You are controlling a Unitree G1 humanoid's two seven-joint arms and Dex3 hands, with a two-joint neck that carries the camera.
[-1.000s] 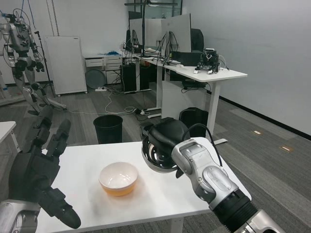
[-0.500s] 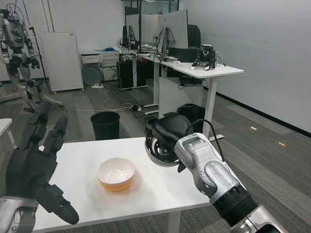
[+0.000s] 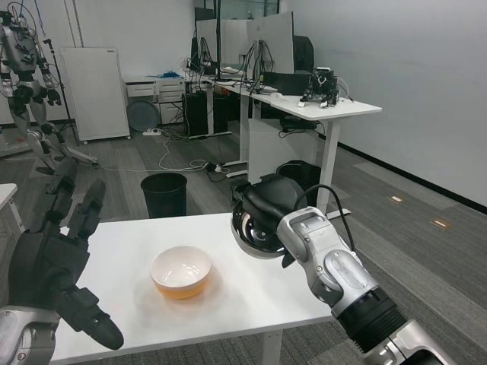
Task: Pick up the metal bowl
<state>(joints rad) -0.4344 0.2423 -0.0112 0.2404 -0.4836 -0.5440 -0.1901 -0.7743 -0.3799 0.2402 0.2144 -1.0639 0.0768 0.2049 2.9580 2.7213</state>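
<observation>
My right hand [image 3: 268,199] grips the metal bowl [image 3: 254,236] by its upper rim and holds it above the table's far right part. The bowl is tilted on its side, its shiny inside facing left toward me. The hand covers the bowl's top edge. My left hand [image 3: 57,262] hovers open over the table's left end, fingers spread and pointing up, with nothing in it.
An orange bowl with a white inside [image 3: 180,271] sits near the middle of the white table [image 3: 129,243]. Beyond the table stand a black bin [image 3: 165,195], desks with monitors [image 3: 304,106] and another humanoid robot [image 3: 27,72] at the far left.
The whole view has shifted a little, so the camera moved. The metal bowl has risen slightly in my right hand. My left hand keeps its pose.
</observation>
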